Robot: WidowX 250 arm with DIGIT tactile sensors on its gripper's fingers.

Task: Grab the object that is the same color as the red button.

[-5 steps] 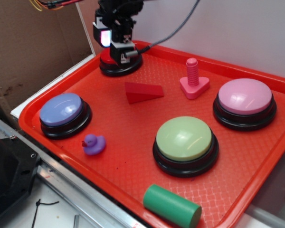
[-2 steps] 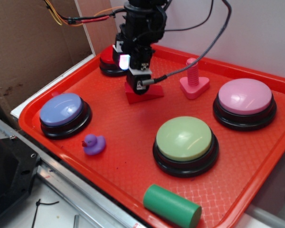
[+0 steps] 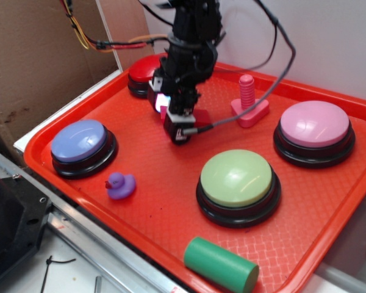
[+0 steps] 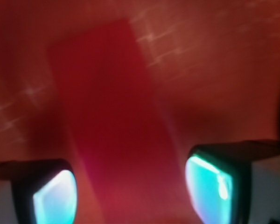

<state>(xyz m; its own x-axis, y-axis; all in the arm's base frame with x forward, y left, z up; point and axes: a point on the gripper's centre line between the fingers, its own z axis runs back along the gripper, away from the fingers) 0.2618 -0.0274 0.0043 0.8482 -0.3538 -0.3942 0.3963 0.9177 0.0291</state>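
Observation:
The red wedge block [image 4: 116,116] lies on the tray directly under my gripper [image 4: 130,191]. It fills the middle of the wrist view, blurred, and runs down between the two glowing pads [image 4: 210,186]. The jaws stand apart with a gap on each side of the block, so the gripper is open. From outside, the gripper [image 3: 180,131] is lowered at the tray's middle and hides most of the block. The red button [image 3: 145,67] sits at the tray's back left corner, behind the arm.
On the red tray [image 3: 158,201] stand a blue-lilac button [image 3: 79,139], a green button [image 3: 236,178] and a pink button [image 3: 314,124]. A pink screw base [image 3: 249,104] is just right of the gripper. A purple duck [image 3: 120,185] and green cylinder [image 3: 221,264] lie in front.
The gripper has moved from over the red button toward the front right, to the red wedge, and has come down around it.

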